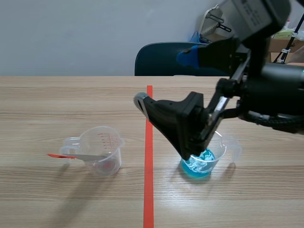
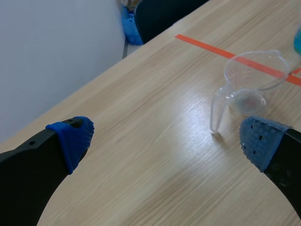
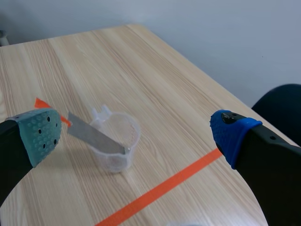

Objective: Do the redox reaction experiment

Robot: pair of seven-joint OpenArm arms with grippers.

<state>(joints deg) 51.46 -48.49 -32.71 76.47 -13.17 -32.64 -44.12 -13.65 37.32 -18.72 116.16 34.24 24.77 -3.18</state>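
Observation:
A clear measuring cup (image 1: 102,149) stands left of the orange tape line, with a flat metal strip with a red end (image 1: 80,156) lying across its rim. To the right of the line is a clear cup of blue liquid (image 1: 203,164), partly hidden by my right arm. My right gripper (image 1: 164,78) hangs open above the table and holds nothing. In the right wrist view the gripper (image 3: 136,136) faces the clear cup (image 3: 115,146) and the strip (image 3: 94,136). My left gripper (image 2: 164,136) is open and holds nothing, and the clear cup (image 2: 254,77) lies ahead of it.
A dark blue chair (image 1: 166,59) stands behind the table's far edge. The orange tape line (image 1: 148,156) runs down the middle of the table. Boxes and stands sit at the back right. A grey wall closes the far side.

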